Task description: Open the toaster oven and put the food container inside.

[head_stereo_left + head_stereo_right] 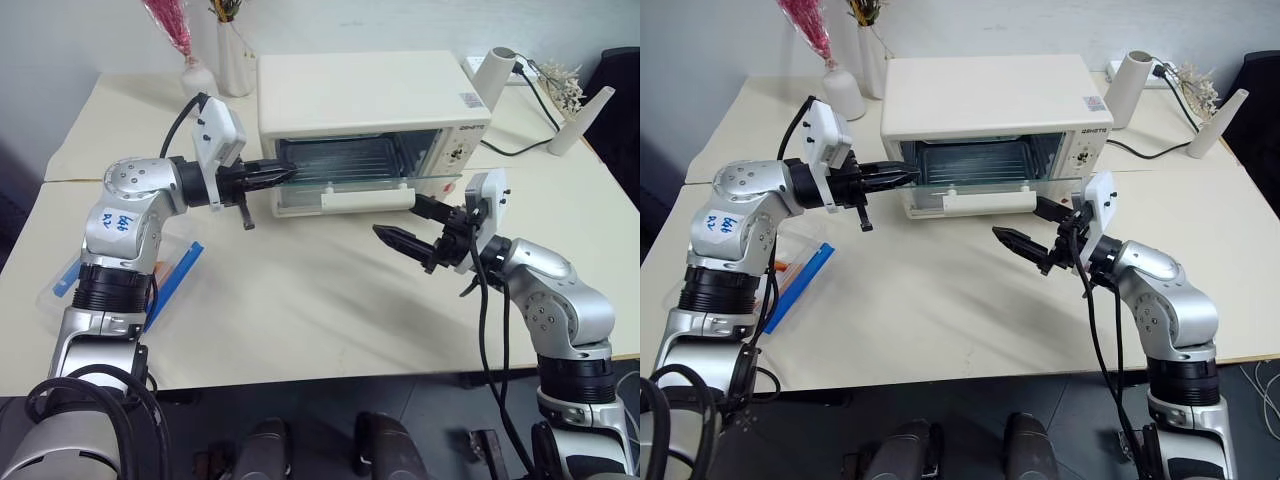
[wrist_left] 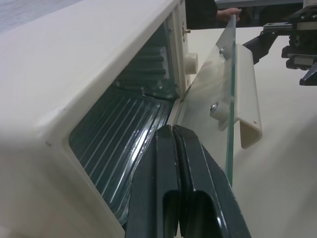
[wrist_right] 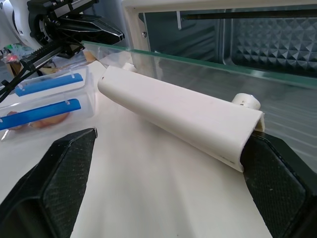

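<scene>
**Oven door partly lowered, container lying beside the left arm**

The toaster oven (image 1: 372, 100) is seen on the table (image 1: 330, 300) with its glass door (image 1: 400, 178) swung only partly down, still slanting upward from its hinge, so that the dark, ribbed interior is exposed. The cream bar handle (image 1: 366, 201) is carried along the door's front edge.

The left gripper (image 1: 285, 174) is held level with its two black fingers pressed together, nothing being clamped between them. Its tips are placed at the left end of the oven opening, just above the near corner of the partly lowered door; in the left wrist view the closed fingers (image 2: 173, 168) are seen lying alongside the door's glass edge, though contact cannot be told.

The right gripper (image 1: 412, 225) is held with its jaws spread wide and empty. The handle's right end is found just beside its upper finger, while the lower finger is pointed out over the bare table in front of the door. In the right wrist view the handle is framed between the two pads (image 3: 59, 183).

The food container (image 3: 47, 101), clear with blue clip strips, is found well behind the left gripper, on the table at the left arm's elbow side, partly hidden by that arm. Vases (image 1: 235, 55) are stood beyond the left gripper, behind the oven's left corner.
</scene>
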Controlling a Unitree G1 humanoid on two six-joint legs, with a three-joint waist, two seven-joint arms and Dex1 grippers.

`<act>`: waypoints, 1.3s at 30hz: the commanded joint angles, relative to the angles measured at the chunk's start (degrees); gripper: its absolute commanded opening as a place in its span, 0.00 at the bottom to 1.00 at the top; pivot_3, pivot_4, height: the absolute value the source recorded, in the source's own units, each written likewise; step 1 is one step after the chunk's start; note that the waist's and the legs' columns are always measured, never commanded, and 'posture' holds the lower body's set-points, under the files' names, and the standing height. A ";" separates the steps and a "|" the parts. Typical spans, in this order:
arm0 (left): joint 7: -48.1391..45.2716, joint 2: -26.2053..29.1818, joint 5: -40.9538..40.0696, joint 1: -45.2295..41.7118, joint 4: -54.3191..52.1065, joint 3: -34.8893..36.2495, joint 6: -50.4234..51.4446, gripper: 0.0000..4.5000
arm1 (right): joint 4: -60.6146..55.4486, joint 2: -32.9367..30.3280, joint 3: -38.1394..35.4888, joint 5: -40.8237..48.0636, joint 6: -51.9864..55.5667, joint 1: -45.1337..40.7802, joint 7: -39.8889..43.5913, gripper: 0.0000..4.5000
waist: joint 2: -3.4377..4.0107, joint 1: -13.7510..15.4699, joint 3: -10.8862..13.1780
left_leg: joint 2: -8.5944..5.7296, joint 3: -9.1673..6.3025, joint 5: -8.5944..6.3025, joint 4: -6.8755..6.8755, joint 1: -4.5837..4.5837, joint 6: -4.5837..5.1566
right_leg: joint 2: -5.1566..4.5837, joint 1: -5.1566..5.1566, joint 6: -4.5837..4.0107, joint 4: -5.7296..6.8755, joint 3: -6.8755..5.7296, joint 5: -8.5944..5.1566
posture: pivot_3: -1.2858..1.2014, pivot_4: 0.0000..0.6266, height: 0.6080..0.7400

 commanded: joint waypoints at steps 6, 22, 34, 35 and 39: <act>-2.92 1.18 -0.08 6.45 -13.42 -2.12 3.74 0.01 | -5.13 -10.68 -10.94 2.03 1.11 9.05 0.93 1.00 | 0.00 0.92 0.00 | -0.03 -0.01 -0.01 0.05 -0.01 0.02 | -0.04 0.02 0.01 0.01 0.01 0.01 | 0.52 0.24 1.00; 5.80 -0.44 15.78 15.51 -19.10 -14.39 5.55 0.01 | -17.34 -17.58 -23.07 19.25 10.96 18.56 0.15 1.00 | 0.00 1.63 0.00 | -0.02 -0.04 -0.01 0.08 0.10 0.04 | -0.03 0.17 0.01 0.00 0.06 0.00 | 0.52 0.24 1.00; 11.37 1.82 -5.51 22.61 -43.86 12.40 30.95 0.13 | -12.19 -18.81 -13.75 19.54 9.63 9.26 4.35 1.00 | 0.00 1.27 0.00 | 0.07 -0.27 -0.01 0.09 0.09 0.04 | -0.04 0.16 0.00 0.01 0.05 0.00 | 0.52 0.24 1.00; 12.51 2.24 -8.34 23.08 -46.23 15.96 34.92 0.19 | -11.09 -18.93 -12.54 18.71 9.11 8.17 5.43 1.00 | 0.00 1.28 0.00 | 0.07 -0.40 -0.01 0.09 0.09 0.04 | -0.06 0.16 0.00 0.02 0.05 0.00 | 0.52 0.24 1.00; 19.44 3.78 -15.70 26.52 -56.21 32.36 51.59 0.46 | -5.65 -19.16 -7.58 15.78 7.16 2.14 10.34 1.00 | 0.00 1.26 0.00 | 0.06 -0.66 -0.01 0.12 0.09 0.04 | -0.12 0.18 0.01 0.02 0.03 0.01 | 0.52 0.24 1.00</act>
